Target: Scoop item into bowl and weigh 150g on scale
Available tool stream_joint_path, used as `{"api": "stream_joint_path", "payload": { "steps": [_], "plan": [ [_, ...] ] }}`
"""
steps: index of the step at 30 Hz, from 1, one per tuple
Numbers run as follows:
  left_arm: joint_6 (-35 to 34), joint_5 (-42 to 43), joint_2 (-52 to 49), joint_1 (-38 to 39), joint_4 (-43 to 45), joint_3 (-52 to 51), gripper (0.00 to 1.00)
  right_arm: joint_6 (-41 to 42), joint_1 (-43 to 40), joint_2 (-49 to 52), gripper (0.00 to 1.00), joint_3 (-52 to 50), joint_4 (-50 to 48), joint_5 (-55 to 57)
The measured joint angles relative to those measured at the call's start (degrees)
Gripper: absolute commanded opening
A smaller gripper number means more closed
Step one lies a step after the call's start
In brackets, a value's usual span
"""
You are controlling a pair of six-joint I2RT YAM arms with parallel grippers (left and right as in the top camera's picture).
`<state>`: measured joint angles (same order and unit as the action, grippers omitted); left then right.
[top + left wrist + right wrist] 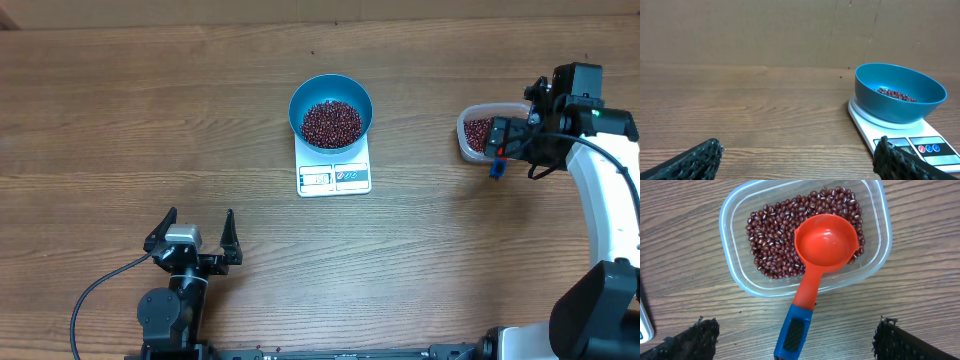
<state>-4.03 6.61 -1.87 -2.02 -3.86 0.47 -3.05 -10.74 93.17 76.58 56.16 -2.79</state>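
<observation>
The blue bowl (pixel 331 110) (pixel 899 92) stands on the white scale (pixel 334 176) (pixel 910 142) and holds dark red beans (pixel 331 123) (pixel 895 94). More beans (pixel 785 235) lie in a clear plastic tub (pixel 476 132) (pixel 735 275) at the right. An orange scoop (pixel 825 242) rests empty in the tub, its blue handle (pixel 795 332) (pixel 495 169) sticking out over the rim. My right gripper (pixel 797 337) hovers open above the handle, not touching it. My left gripper (pixel 195 232) (pixel 800 157) stands open near the front left, with nothing between its fingers.
Bare wood table (pixel 150 110) lies around the scale and between the two arms. The white right arm (pixel 610 200) reaches in along the right edge. A plain wall (pixel 740 30) backs the table in the left wrist view.
</observation>
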Motion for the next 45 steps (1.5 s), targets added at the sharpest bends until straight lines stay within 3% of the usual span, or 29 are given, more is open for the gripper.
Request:
{"api": "stream_joint_path", "payload": {
  "steps": [23,37,45],
  "plan": [
    [0.0,0.0,0.0,0.0,0.0,0.0,0.99,0.07,0.02,0.0,1.0,0.0,-0.26,-0.04],
    [0.0,0.0,0.0,0.0,0.0,0.0,1.0,0.07,1.62,-1.05,1.0,0.0,-9.27,-7.61],
    [0.0,0.0,0.0,0.0,0.02,0.0,0.99,0.07,2.64,-6.86,1.0,-1.97,-14.73,-8.57]
  ]
}}
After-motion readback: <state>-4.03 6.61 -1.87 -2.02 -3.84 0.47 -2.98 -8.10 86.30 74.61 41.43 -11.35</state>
